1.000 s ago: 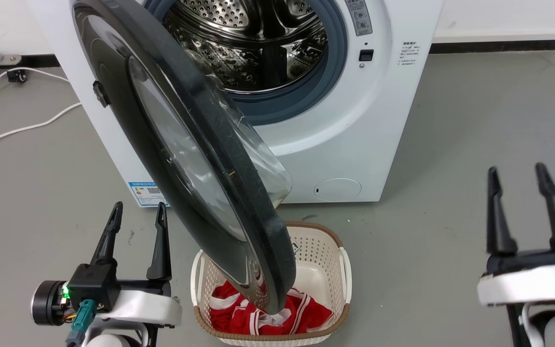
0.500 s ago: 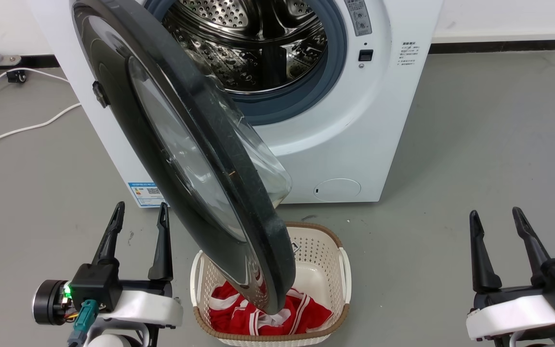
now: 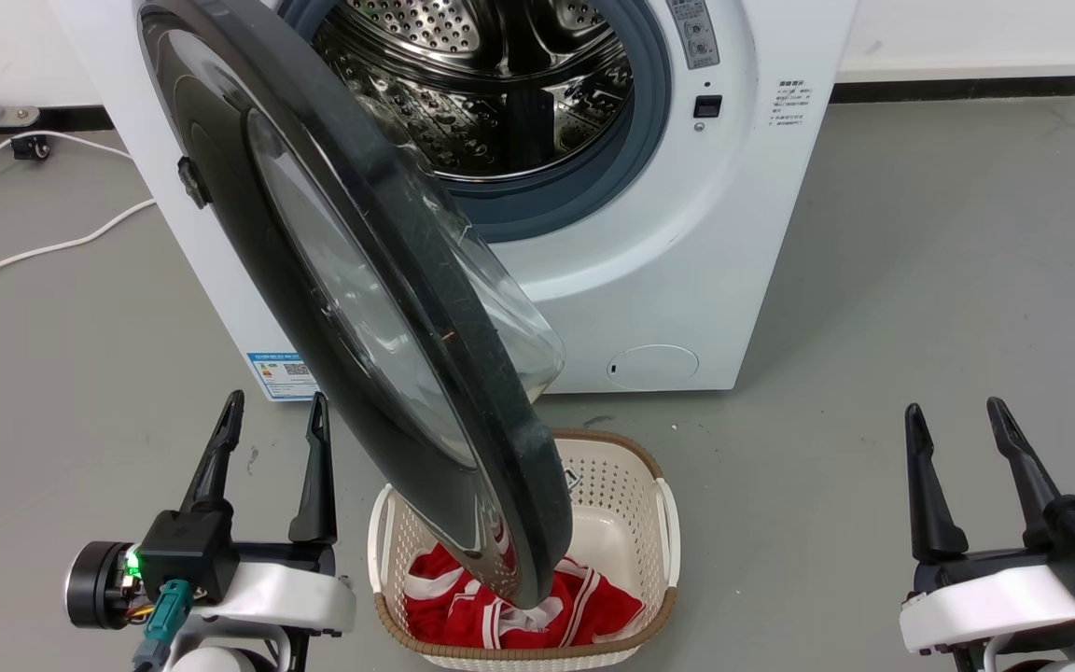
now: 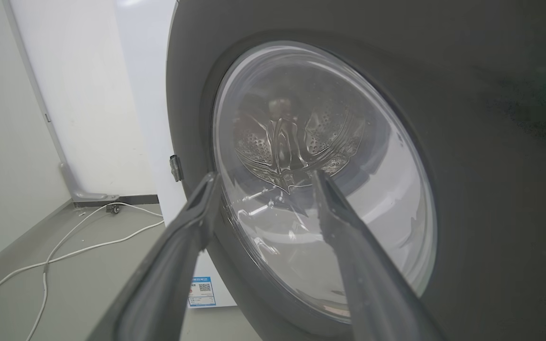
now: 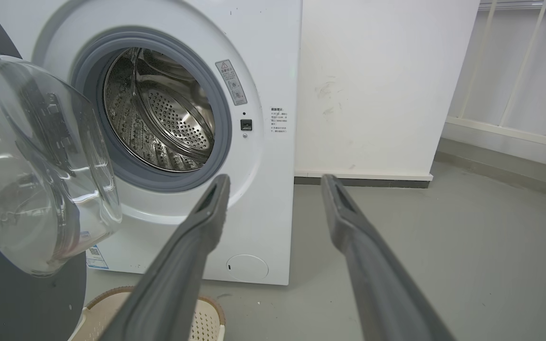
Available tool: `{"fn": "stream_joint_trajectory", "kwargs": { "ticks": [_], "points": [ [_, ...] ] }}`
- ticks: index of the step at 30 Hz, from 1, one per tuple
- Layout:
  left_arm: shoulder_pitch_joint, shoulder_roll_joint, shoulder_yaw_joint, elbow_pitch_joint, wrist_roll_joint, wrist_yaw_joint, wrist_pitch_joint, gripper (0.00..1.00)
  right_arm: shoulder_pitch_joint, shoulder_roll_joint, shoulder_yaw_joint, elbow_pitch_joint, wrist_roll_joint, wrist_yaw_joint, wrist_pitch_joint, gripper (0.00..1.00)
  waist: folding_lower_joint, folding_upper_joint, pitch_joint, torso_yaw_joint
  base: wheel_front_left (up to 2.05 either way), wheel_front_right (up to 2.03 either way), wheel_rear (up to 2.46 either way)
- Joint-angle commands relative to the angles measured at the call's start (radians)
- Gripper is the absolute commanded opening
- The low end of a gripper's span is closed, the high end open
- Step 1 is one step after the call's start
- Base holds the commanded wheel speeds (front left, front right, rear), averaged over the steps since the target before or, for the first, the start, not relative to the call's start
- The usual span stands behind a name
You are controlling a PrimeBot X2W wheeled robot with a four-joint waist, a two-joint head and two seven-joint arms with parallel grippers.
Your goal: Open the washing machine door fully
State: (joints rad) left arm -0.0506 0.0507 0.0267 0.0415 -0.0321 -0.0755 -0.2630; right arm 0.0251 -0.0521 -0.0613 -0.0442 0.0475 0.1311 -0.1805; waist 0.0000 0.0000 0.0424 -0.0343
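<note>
The washing machine door (image 3: 379, 271), glossy black with a clear glass bowl, stands swung out from the white washing machine (image 3: 677, 233), hinged on its left and edge-on in the head view. The steel drum (image 3: 491, 84) lies exposed. My left gripper (image 3: 276, 399) is open and empty, low on the door's outer side, apart from it. In the left wrist view the door (image 4: 491, 189) looms just beyond my left gripper (image 4: 264, 176). My right gripper (image 3: 954, 408) is open and empty at the lower right, well clear of the door. The right wrist view has the door's bowl (image 5: 31, 166) left of my right gripper (image 5: 275, 179).
A white laundry basket (image 3: 663, 504) holding red clothes (image 3: 584, 607) sits on the grey floor under the door's lower edge. White cables (image 3: 43, 247) trail over the floor at the left. A small round white flap (image 3: 654, 366) marks the machine's lower front.
My right gripper has dropped and moved slightly left in the head view, most of it in the first half second. The door and the left gripper have not moved.
</note>
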Motion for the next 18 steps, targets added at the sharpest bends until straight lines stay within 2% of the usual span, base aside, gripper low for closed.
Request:
{"fn": "stream_joint_trajectory", "kwargs": {
  "ticks": [1,2,3,13,18],
  "points": [
    [-0.01,0.0,-0.001,0.002,-0.001,0.0,-0.003,0.62,-0.011,0.003,-0.002,0.002,0.005,-0.001,-0.002,1.0,0.0,0.0,0.001,0.0,0.0,0.0,0.0],
    [-0.01,0.0,-0.001,0.001,-0.001,-0.001,-0.003,0.25,-0.011,0.003,-0.002,0.003,0.005,-0.001,-0.003,1.0,0.0,0.0,0.001,0.0,0.0,0.0,0.0],
    [-0.01,0.0,-0.001,0.001,-0.002,-0.001,-0.003,0.0,-0.011,0.003,-0.003,0.003,0.007,-0.001,-0.003,1.0,0.0,0.0,0.001,0.0,0.0,0.0,0.0],
    [-0.013,0.0,0.004,-0.014,-0.006,0.004,-0.003,0.0,-0.008,0.003,-0.001,0.006,0.011,-0.001,-0.005,1.0,0.0,0.0,0.0,0.002,0.0,0.0,0.0],
    [-0.027,-0.001,0.013,-0.067,-0.011,0.012,-0.003,0.0,-0.01,0.003,-0.005,0.007,0.013,-0.001,-0.004,1.0,0.0,0.0,0.0,0.006,0.0,0.0,0.0]
  ]
}}
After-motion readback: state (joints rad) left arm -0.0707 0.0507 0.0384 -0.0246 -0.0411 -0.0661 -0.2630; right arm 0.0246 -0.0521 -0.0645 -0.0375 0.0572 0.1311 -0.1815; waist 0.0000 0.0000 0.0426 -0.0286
